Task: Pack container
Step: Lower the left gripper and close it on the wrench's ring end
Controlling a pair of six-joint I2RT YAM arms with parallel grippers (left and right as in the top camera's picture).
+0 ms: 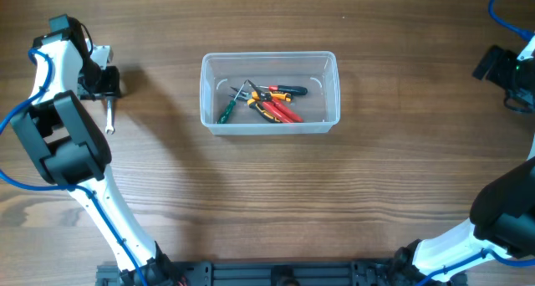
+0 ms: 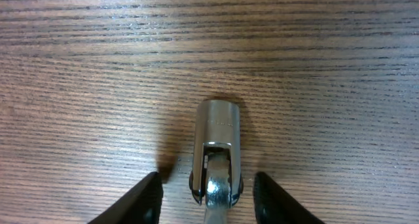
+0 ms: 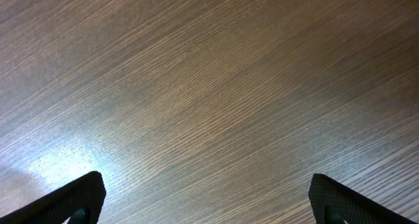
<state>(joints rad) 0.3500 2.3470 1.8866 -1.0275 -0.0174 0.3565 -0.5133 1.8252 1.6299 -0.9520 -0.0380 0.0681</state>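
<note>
Left of the container [image 1: 269,127], well apart from it, the left gripper [image 1: 104,82] hung low over the wooden table [image 1: 276,202]. A chrome wrench [image 1: 110,119] lay flat on the wood beneath it, its shaft running away from the gripper toward the near edge of the table. From the left wrist view the wrench's socket-shaped head [image 2: 219,129] sat between the two dark fingers [image 2: 141,201]. A strip of bare wood showed on each side of it, so the jaws were parted around the wrench and were not pressing on it.

Inside the container, which stood upright on the table with its clear walls and thick rim, several hand tools lay in a loose pile on the floor. They were a green-handled screwdriver [image 1: 225,112] toward its left end, red-handled pliers [image 1: 282,111] near its middle, and an orange-and-black tool [image 1: 287,91] just behind the pliers.

Far to the right of the container, the right gripper [image 1: 506,68] was held off near the table's edge. Its fingers [image 3: 72,201] were spread wide in the right wrist view, with only wood grain between them.
</note>
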